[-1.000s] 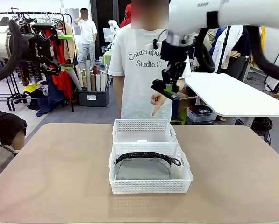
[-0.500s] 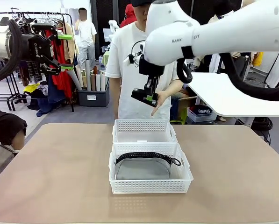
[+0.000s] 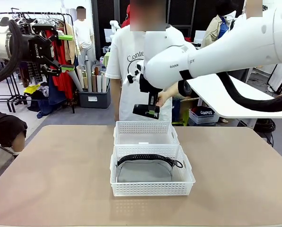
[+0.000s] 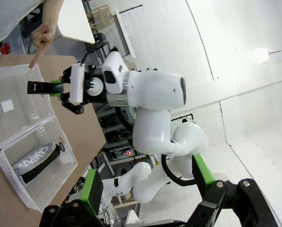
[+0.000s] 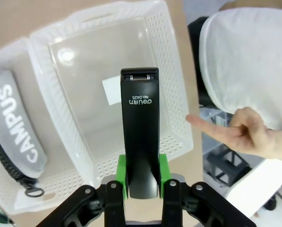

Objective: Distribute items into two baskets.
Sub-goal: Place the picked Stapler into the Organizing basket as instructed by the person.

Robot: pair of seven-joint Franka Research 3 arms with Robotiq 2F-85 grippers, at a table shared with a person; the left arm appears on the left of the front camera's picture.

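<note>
I've swung the right end effector (image 3: 147, 111), clamped on the stapler (image 5: 140, 137), down over the far basket (image 3: 146, 133); release next. Left end effector (image 3: 60, 52) released, idle.

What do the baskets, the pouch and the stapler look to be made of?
Baskets: glossy white moulded plastic, judging by the lattice sides. Pouch: matte grey woven fabric, likely; it has a black zipper edge. Stapler in the right claw: smooth black casing, probably plastic.
</note>
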